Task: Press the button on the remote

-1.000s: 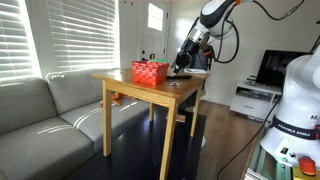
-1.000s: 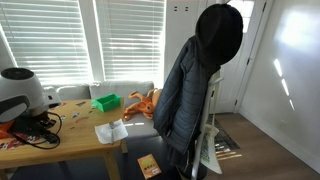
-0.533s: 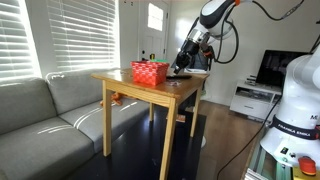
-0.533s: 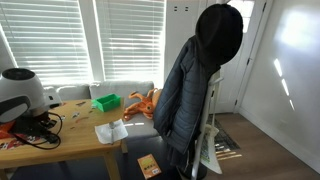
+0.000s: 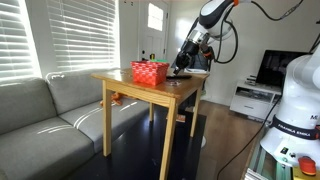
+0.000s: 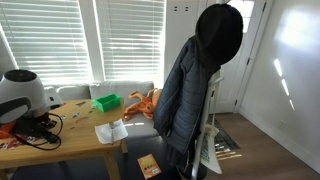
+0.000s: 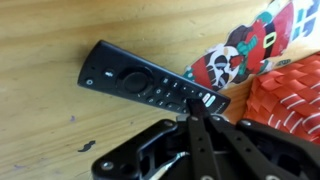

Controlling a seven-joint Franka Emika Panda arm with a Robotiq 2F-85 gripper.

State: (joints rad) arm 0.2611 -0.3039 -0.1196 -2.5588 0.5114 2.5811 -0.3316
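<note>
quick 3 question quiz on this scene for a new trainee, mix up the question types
1. True or false: the slim black bar-shaped remote lies inside the red woven basket.
2. In the wrist view the gripper has its jaws: A) spread wide, B) closed together, C) clamped on the basket.
3. What material is the pale table under the remote?
Key: 1 false; 2 B; 3 wood.

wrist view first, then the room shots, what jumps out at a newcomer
In the wrist view, a black remote lies slantwise on the wooden table, with the gripper, fingers closed, at its near end. In an exterior view the red woven basket stands out on that table; in an exterior view a dark hooded jacket fills the middle.
</note>
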